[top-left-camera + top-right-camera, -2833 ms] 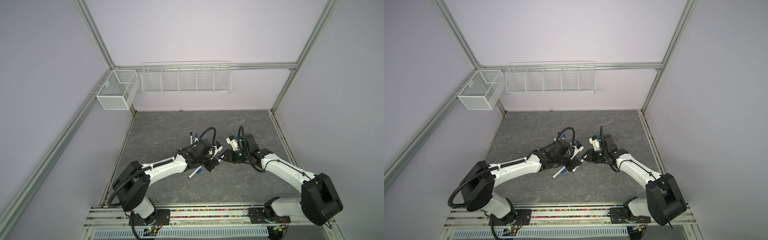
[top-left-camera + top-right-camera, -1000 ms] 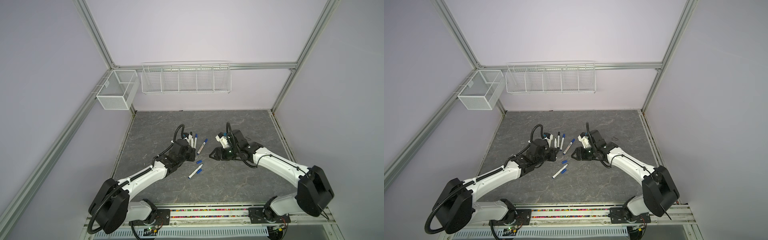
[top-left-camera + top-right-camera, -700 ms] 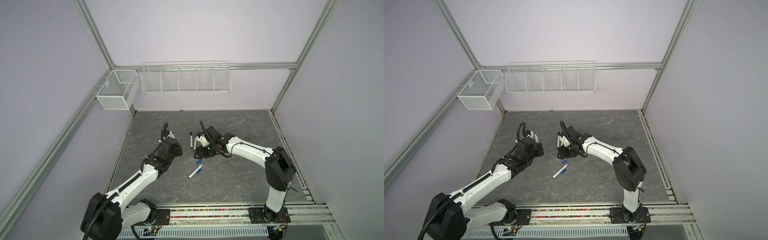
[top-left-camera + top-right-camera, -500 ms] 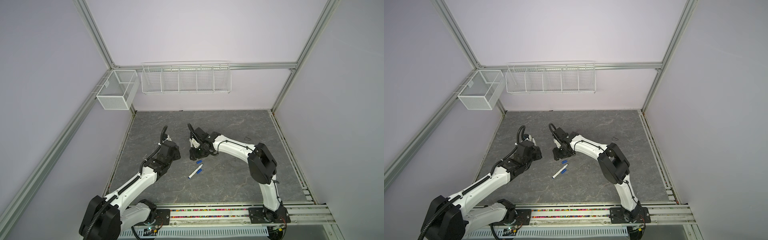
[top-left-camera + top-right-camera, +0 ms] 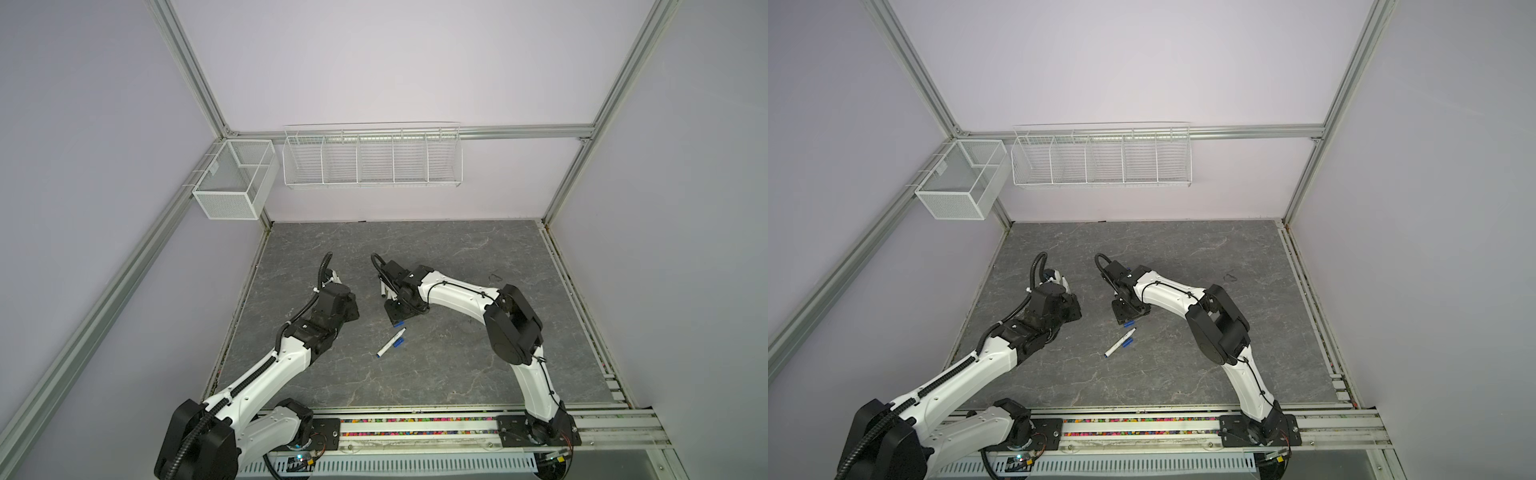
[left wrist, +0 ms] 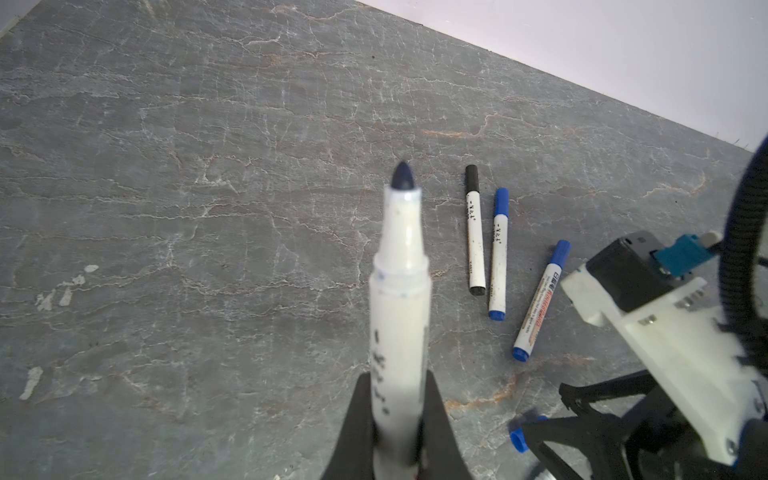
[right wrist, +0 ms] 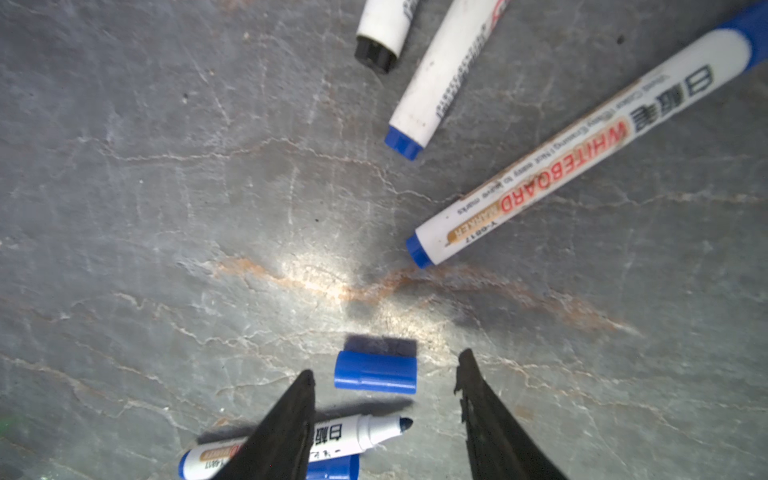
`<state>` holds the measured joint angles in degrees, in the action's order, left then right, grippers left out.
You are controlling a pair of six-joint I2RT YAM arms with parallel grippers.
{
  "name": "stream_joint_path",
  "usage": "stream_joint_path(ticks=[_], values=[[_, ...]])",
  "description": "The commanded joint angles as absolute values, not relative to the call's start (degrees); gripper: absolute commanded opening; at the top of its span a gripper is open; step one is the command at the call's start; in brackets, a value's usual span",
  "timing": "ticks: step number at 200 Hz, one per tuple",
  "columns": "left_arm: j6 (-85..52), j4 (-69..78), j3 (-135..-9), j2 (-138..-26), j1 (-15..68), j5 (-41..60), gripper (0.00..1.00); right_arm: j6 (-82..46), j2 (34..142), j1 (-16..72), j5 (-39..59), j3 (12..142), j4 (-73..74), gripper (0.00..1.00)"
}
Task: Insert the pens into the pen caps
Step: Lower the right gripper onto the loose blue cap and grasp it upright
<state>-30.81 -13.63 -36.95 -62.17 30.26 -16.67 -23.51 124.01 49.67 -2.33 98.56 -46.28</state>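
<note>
My left gripper (image 6: 398,376) is shut on an uncapped white pen (image 6: 401,291) whose dark blue tip points away from the camera. In both top views this gripper (image 5: 349,307) sits left of centre. My right gripper (image 7: 386,363) is open, low over the mat, with a loose blue pen cap (image 7: 375,372) lying between its fingers but not gripped. An uncapped blue pen (image 7: 353,436) lies beside that cap, with a second blue cap (image 7: 332,471) against it. Three capped pens lie close by: one black (image 6: 475,230) and two blue (image 6: 498,253) (image 6: 540,301).
In both top views the uncapped pen (image 5: 390,343) lies near the mat's centre, just in front of the right gripper (image 5: 397,318). A wire rack (image 5: 372,160) hangs on the back wall and a mesh box (image 5: 232,178) on the left wall. The arm rail (image 5: 415,432) runs along the front edge.
The left arm has drawn back to the left with the pen in its grip. The right arm has swung left across the mat and come down over the loose blue cap.
</note>
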Motion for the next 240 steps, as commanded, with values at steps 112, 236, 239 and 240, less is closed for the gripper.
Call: stream_joint_path(ticks=[112,236,239,240], values=[[-30.59,-13.97,-37.10,-62.99,29.88,-15.66,0.00,-22.06,124.77,50.49,-7.31,95.14,-47.67,0.58],[-30.76,-12.77,-36.56,-63.95,29.88,-14.95,0.00,-25.75,114.00,46.25,-4.79,79.30,-40.24,0.57],[-30.76,-12.82,-36.56,-64.01,29.88,-14.88,0.00,-25.75,113.93,46.19,-4.41,79.29,-40.11,0.57],[-30.72,-12.78,-36.56,-64.04,29.88,-14.86,0.00,-25.75,113.92,46.17,-4.27,79.37,-40.09,0.57]])
